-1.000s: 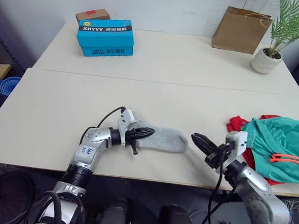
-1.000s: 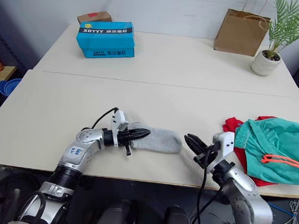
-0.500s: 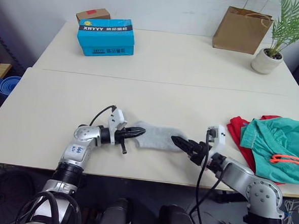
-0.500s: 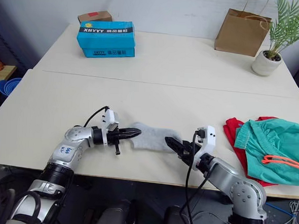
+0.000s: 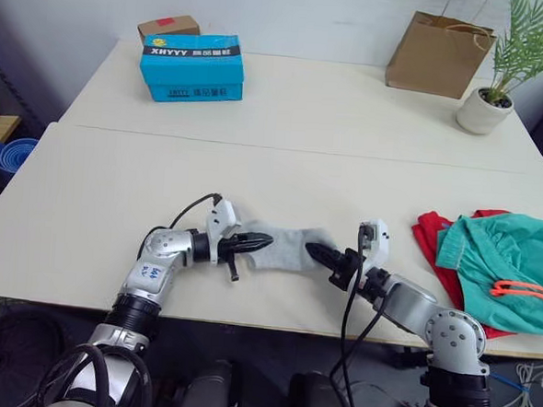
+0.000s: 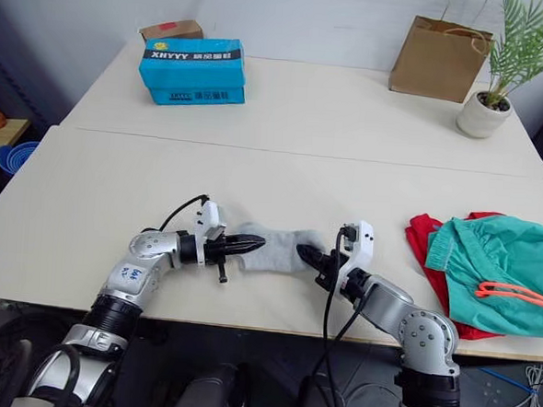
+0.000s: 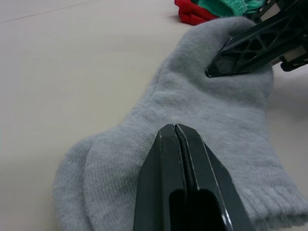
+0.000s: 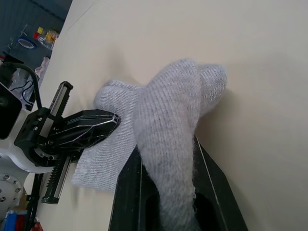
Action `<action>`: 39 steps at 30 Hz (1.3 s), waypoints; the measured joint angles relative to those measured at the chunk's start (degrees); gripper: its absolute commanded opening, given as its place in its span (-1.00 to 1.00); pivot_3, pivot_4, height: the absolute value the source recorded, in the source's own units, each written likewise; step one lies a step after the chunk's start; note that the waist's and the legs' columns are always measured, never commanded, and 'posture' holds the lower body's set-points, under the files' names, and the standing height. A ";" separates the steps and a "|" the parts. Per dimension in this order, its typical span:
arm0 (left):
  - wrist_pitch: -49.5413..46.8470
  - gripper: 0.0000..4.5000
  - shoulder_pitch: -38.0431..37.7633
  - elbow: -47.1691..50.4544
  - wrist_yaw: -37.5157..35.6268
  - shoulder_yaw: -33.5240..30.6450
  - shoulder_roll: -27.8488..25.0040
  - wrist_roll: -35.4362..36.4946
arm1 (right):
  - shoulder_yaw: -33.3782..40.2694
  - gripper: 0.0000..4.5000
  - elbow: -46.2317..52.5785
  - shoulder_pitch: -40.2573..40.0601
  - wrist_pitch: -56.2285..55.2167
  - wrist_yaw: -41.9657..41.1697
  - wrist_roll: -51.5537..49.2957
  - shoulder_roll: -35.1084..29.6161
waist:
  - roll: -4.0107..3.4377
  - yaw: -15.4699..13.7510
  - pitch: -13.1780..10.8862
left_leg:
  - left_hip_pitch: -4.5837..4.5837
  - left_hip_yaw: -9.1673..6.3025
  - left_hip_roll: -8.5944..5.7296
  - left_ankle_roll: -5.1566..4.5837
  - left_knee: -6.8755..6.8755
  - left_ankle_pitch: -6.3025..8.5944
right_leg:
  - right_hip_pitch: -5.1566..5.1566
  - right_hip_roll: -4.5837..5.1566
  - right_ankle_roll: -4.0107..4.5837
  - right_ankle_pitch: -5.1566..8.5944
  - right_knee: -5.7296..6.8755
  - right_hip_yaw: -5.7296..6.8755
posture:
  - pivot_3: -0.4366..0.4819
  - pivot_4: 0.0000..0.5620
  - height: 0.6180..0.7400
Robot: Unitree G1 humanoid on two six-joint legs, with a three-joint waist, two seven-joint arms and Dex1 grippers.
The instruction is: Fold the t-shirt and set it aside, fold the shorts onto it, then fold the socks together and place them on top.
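Left eye view shows the socks [image 5: 285,248] lying flat near the front edge of the tabletop [image 5: 283,167], about midway along it, stretched between the two grippers. The left gripper [image 5: 262,243] has its black fingers pressed together on the cuff end of the socks; the left wrist view shows the two fingers [image 7: 180,159] meeting with no gap, resting on the grey knit. The right gripper [image 5: 316,251] grips the toe end: in the right wrist view the grey fabric is bunched up and clamped between its fingers [image 8: 130,187], lifted slightly off the surface, with the other gripper's dark fingers lying on the far end of the socks.

Near the right edge of the tabletop, well apart from the socks, the shorts [image 5: 503,257] lie on top of the t-shirt [image 5: 430,233], whose red fabric sticks out around them. An orange drawstring [image 5: 524,290] crosses the shorts.

Toward the back, a blue box [image 5: 192,67] sits near the left corner and a brown paper bag [image 5: 438,54] and a potted plant [image 5: 487,104] near the right corner.
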State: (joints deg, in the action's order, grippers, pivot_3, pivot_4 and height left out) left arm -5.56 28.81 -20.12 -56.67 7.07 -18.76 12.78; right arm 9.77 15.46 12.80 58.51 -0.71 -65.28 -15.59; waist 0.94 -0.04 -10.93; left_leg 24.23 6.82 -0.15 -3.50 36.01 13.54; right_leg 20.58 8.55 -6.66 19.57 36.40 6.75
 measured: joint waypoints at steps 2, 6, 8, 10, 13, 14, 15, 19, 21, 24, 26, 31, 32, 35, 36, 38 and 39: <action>-0.79 -1.00 0.04 1.22 0.10 1.00 0.79 -0.14 | 1.22 -0.99 0.28 -0.59 0.01 -0.04 0.13 -2.12 | 0.00 -0.26 0.00 | 0.07 0.00 -0.04 -0.09 0.00 0.06 | 0.00 0.03 -0.03 -0.02 -0.12 0.00 | -0.05 -0.47 1.00; -2.25 -1.00 1.04 1.91 0.99 3.06 3.33 -0.42 | 3.32 -0.99 1.67 -1.43 0.41 -0.62 1.27 -7.74 | -0.01 -0.02 -0.01 | 0.22 0.01 -0.04 -0.14 -0.02 0.08 | 0.03 0.00 -0.10 -0.05 -0.38 0.04 | -0.05 -0.47 1.00; -2.63 -1.00 2.70 1.54 2.15 3.69 5.02 -1.06 | 3.86 -0.99 2.86 -1.61 0.65 -1.84 2.14 -11.47 | -0.01 -0.02 -0.01 | 0.27 0.01 -0.04 -0.15 -0.02 0.08 | 0.05 -0.02 -0.10 -0.05 -0.40 0.10 | -0.05 -0.47 1.00; -2.36 -1.00 4.07 0.61 3.66 4.25 6.62 -2.02 | 4.43 -0.99 3.52 -0.85 1.09 -2.70 2.93 -14.71 | -0.01 -0.05 -0.01 | 0.27 0.01 -0.03 -0.16 0.00 0.08 | 0.00 -0.03 -0.10 -0.05 -0.43 0.13 | -0.05 -0.47 1.00; -1.89 -1.00 4.72 -1.85 5.58 4.82 8.18 -3.36 | 4.18 -0.99 4.74 0.32 1.98 -3.29 3.31 -16.03 | -0.01 0.25 -0.01 | 0.26 0.03 0.03 -0.15 -0.01 0.08 | 0.02 -0.08 -0.10 -0.05 -0.43 0.13 | -0.05 -0.47 1.00; -1.88 -1.00 4.72 -2.50 6.18 4.86 8.53 -3.75 | 3.62 -0.99 4.96 0.80 2.73 -3.33 3.71 -16.59 | -0.01 0.23 -0.01 | 0.26 0.03 0.03 -0.14 -0.01 0.07 | 0.03 -0.09 -0.10 -0.05 -0.41 0.14 | -0.05 -0.47 1.00; -2.02 -1.00 4.69 -2.59 6.56 4.75 8.61 -3.74 | 2.38 -0.99 5.62 1.41 3.41 -3.30 4.77 -17.60 | -0.02 0.20 -0.01 | 0.27 0.03 0.03 -0.14 -0.01 0.07 | 0.05 -0.08 -0.10 -0.05 -0.41 0.14 | -0.05 -0.47 1.00; -5.09 -1.00 4.51 -0.96 6.89 4.05 7.42 -3.37 | -2.73 -0.99 10.11 5.20 6.29 -2.03 7.47 -17.92 | -0.02 0.24 -0.01 | 0.26 0.01 0.06 -0.13 0.01 0.07 | 0.03 -0.08 -0.10 -0.05 -0.41 0.14 | -0.05 -0.47 1.00; -5.17 -1.00 4.50 -0.92 6.54 4.02 6.28 -3.54 | -5.31 -0.99 11.17 6.76 6.51 -1.65 9.75 -17.42 | -0.02 0.15 -0.01 | 0.26 0.01 0.04 -0.13 0.03 0.07 | 0.03 -0.07 -0.10 -0.05 -0.41 0.13 | -0.05 -0.47 1.00; -5.25 -1.00 4.66 -1.14 7.32 3.53 6.21 -3.61 | -9.63 -0.99 12.07 7.73 6.55 -1.86 13.64 -17.36 | -0.02 0.10 -0.01 | 0.27 0.01 0.03 -0.14 0.05 0.07 | 0.00 -0.05 -0.10 -0.05 -0.44 0.14 | -0.05 -0.47 1.00; -5.51 -1.00 4.74 -1.41 7.83 2.94 6.20 -3.60 | -10.78 -0.99 12.06 7.89 6.59 -1.71 15.43 -15.73 | -0.02 0.08 -0.01 | 0.27 0.00 0.03 -0.13 0.05 0.07 | 0.00 -0.05 -0.10 -0.06 -0.43 0.14 | -0.05 -0.47 1.00; -7.87 -1.00 4.88 -1.16 7.89 2.37 6.18 -3.05 | -11.54 -0.99 11.57 8.17 6.64 -1.30 17.59 -11.28 | -0.02 0.12 -0.01 | 0.25 -0.01 0.04 -0.12 0.05 0.06 | -0.01 -0.07 -0.10 -0.06 -0.40 0.15 | -0.05 -0.47 1.00; -8.15 -1.00 4.88 -1.06 7.88 2.32 6.14 -2.99 | -11.57 -0.99 11.45 8.23 6.65 -1.49 17.77 -10.84 | -0.02 0.14 -0.01 | 0.25 -0.01 0.03 -0.12 0.05 0.06 | -0.01 -0.07 -0.10 -0.05 -0.40 0.14 | -0.05 -0.47 1.00; -8.52 -1.00 4.76 -0.96 7.77 2.08 5.76 -2.58 | -11.74 -0.99 10.84 9.25 6.74 -2.05 19.20 -9.72 | -0.02 0.34 -0.01 | 0.22 0.00 0.05 -0.11 0.03 0.06 | 0.00 -0.09 -0.10 -0.05 -0.38 0.13 | -0.05 -0.47 1.00; -8.98 -1.00 4.67 -0.91 7.78 1.81 5.73 -2.20 | -11.78 -0.99 10.46 9.77 6.73 -2.14 19.71 -8.88 | -0.03 0.39 -0.01 | 0.20 0.00 0.06 -0.09 0.02 0.05 | 0.00 -0.10 -0.10 -0.05 -0.37 0.13 | -0.05 -0.47 1.00; -10.88 -1.00 4.60 -0.54 8.02 1.13 5.72 -1.32 | -11.92 -0.99 8.83 10.99 6.66 -2.32 20.86 -6.94 | -0.03 0.52 0.00 | 0.18 0.00 0.07 -0.04 0.01 0.03 | 0.00 -0.11 -0.10 -0.05 -0.34 0.12 | -0.05 -0.47 1.00; -12.00 -1.00 4.55 -0.26 8.29 0.78 5.74 -0.77 | -11.96 -0.99 8.33 11.40 6.60 -2.47 21.41 -6.20 | -0.03 0.52 0.00 | 0.17 0.00 0.07 -0.04 0.00 0.03 | 0.00 -0.11 -0.10 -0.05 -0.32 0.12 | -0.05 -0.47 1.00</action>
State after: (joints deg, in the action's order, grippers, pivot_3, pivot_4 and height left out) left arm -17.56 33.36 -20.38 -48.38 7.85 -13.02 12.00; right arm -2.19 23.79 24.20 65.12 -3.19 -43.87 -21.79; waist 0.91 0.48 -10.93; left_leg 24.40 6.82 -0.08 -3.54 36.01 13.56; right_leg 20.58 8.44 -6.76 19.51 36.08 6.87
